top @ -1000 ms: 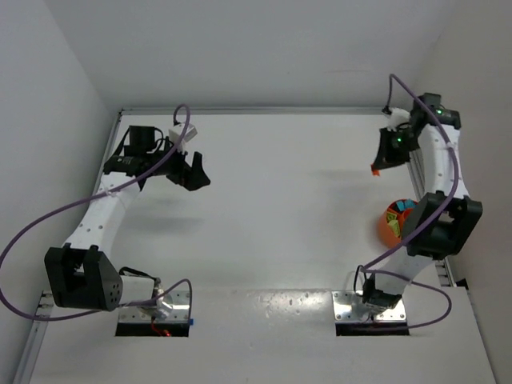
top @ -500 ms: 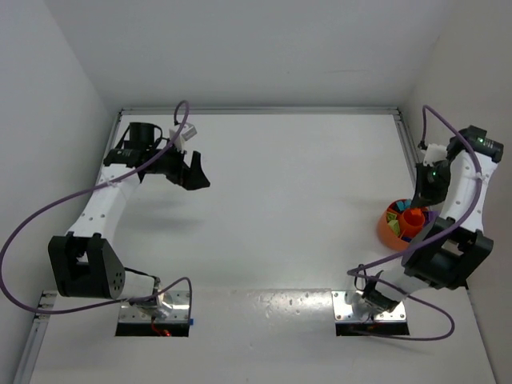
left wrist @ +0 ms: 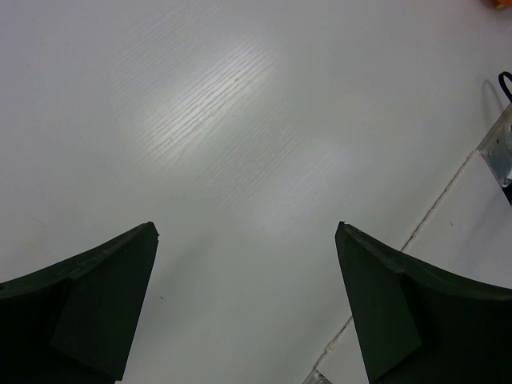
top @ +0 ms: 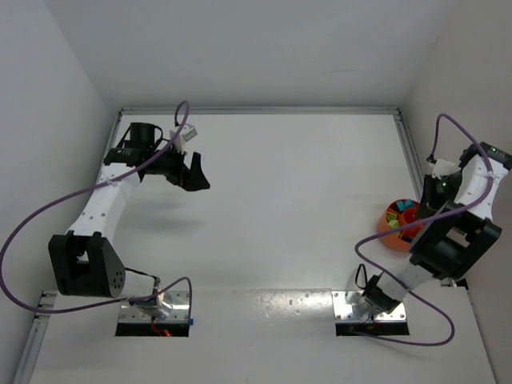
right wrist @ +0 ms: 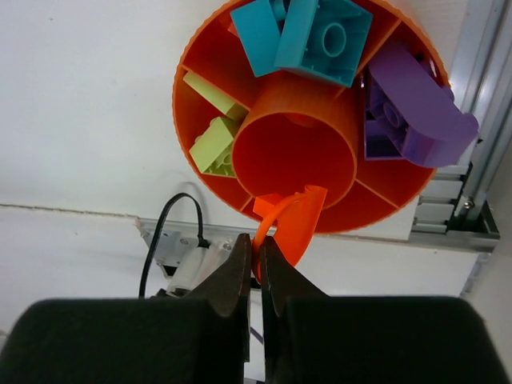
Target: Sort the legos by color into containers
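Right arm has swung back from the table's far corner to hang over the orange bowl (top: 390,233), at 3 o'clock on the table (top: 304,200).

From the right wrist, the right gripper (right wrist: 256,244) is pinched tight on the thin edge of an orange arch brick (right wrist: 294,218) at the bowl's 6 o'clock side, by the central cup (right wrist: 294,156). Cyan bricks (right wrist: 308,36) lie at 12 o'clock, purple bricks (right wrist: 408,108) at 2, and lime bricks (right wrist: 212,144) at 9. The left gripper (left wrist: 248,232), jaws wide apart, hangs over the table at 10 o'clock. The brick looks light, stiff and slick, so a pinch across its flat sides seems surest.
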